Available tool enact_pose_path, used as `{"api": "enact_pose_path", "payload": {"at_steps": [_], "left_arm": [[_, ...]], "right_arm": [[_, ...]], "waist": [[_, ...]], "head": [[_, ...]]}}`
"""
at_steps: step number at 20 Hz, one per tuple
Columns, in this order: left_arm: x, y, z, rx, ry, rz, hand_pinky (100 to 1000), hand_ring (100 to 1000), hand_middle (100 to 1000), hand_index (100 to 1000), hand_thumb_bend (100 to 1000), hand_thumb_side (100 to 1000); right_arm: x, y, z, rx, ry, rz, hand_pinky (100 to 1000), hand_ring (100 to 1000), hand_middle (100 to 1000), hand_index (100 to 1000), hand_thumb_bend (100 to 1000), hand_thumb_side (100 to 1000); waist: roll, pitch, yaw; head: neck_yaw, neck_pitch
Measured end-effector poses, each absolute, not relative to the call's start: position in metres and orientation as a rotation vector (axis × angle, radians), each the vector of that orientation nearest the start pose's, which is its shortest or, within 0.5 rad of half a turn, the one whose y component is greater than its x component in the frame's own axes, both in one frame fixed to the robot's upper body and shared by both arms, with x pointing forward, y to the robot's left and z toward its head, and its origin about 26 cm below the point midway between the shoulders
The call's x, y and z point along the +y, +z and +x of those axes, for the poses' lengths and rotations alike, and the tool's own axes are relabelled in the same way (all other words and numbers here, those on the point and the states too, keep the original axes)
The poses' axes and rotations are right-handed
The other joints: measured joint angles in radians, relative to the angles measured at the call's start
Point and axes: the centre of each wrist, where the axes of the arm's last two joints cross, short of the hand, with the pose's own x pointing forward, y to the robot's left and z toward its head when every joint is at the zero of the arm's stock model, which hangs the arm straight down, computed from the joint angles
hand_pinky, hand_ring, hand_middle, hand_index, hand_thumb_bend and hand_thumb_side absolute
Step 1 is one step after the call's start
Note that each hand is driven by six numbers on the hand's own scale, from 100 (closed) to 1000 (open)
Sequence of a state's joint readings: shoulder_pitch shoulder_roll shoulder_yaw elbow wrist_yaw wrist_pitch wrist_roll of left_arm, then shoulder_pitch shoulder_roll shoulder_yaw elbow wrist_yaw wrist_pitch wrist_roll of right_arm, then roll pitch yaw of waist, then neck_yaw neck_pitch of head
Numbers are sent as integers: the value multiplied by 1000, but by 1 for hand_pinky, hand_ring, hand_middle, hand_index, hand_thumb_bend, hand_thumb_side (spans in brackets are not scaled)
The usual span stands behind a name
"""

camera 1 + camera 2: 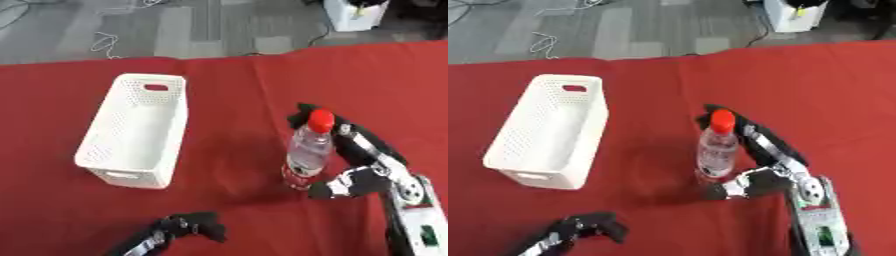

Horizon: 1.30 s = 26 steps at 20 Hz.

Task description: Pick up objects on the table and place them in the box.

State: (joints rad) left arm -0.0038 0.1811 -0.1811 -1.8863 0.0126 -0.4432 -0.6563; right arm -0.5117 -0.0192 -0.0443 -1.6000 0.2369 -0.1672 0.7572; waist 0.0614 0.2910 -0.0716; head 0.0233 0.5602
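A clear plastic bottle with a red cap stands upright on the red tablecloth, right of centre. My right hand comes in from the lower right and brackets it. Its fingers run nearly straight behind the bottle and past the cap, and its thumb lies at the bottle's base. The hand is open, with the bottle between thumb and fingers. The white perforated box sits to the left, empty, its long side running away from me. My left hand rests low at the bottom edge, relaxed and holding nothing.
The red cloth covers the whole table, with a bare strip between box and bottle. Beyond the far edge lie a grey floor with loose cables and a white unit at the upper right.
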Motion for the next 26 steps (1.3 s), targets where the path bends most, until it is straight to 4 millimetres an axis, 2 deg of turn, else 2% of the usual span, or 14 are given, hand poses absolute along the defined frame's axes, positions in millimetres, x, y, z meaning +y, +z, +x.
{"api": "enact_pose_path", "payload": {"at_steps": [11,14,15,16,18,19,20,21,22,23,24,26], "left_arm": [[221,73,266,-2122,-1033,-466,759,836,701,979,100,806],[221,74,266,-2123,-1033,-466,759,836,701,979,100,807],[221,74,266,-2123,-1033,-466,759,836,701,979,100,807],[221,74,266,-2123,-1033,-466,759,836,700,979,100,807],[220,74,266,-2125,-1034,-466,759,836,700,979,100,807],[220,74,266,-2125,-1034,-466,759,836,700,979,100,808],[220,74,266,-2125,-1034,-466,759,836,700,979,100,807],[220,74,266,-2125,-1034,-466,759,836,700,979,100,807],[220,74,266,-2126,-1034,-466,759,836,700,979,100,807],[220,74,266,-2126,-1034,-466,759,836,700,979,100,807],[220,74,266,-2127,-1032,-466,759,836,700,979,100,807],[219,74,266,-2130,-1028,-468,760,836,700,979,100,807]], "right_arm": [[-192,150,376,-1986,1096,250,932,850,838,1000,1000,455],[-192,150,376,-1995,1080,226,789,700,740,984,1000,451],[-192,150,375,-2002,1065,211,771,677,724,975,1000,446],[-192,150,375,-2012,1043,192,716,605,660,938,1000,431],[-192,150,375,-2034,986,152,640,521,565,877,1000,424],[-192,150,375,-2046,955,130,633,515,556,872,1000,424],[-192,149,375,-2058,920,108,546,444,463,793,1000,407],[-192,148,375,-2069,883,86,570,463,486,816,1000,414],[-192,148,375,-2081,845,66,437,342,348,684,982,360],[-192,148,374,-2095,802,43,447,353,359,694,988,365],[-193,148,374,-2110,757,19,326,248,260,591,937,320],[-194,148,374,-2139,666,-25,247,183,208,527,911,310]], "waist": [[-1,4,13],[-1,6,21],[-1,8,24],[-1,9,25],[-1,9,29],[-1,10,31],[-1,10,32],[-1,11,35],[-1,11,38],[-1,12,40],[0,14,42],[0,16,45]], "head": [[-7,0],[-15,0],[-15,0],[-15,0],[-16,0],[-16,0],[-16,0],[-16,0],[-16,0],[-16,0],[-19,0],[-23,0]]}}
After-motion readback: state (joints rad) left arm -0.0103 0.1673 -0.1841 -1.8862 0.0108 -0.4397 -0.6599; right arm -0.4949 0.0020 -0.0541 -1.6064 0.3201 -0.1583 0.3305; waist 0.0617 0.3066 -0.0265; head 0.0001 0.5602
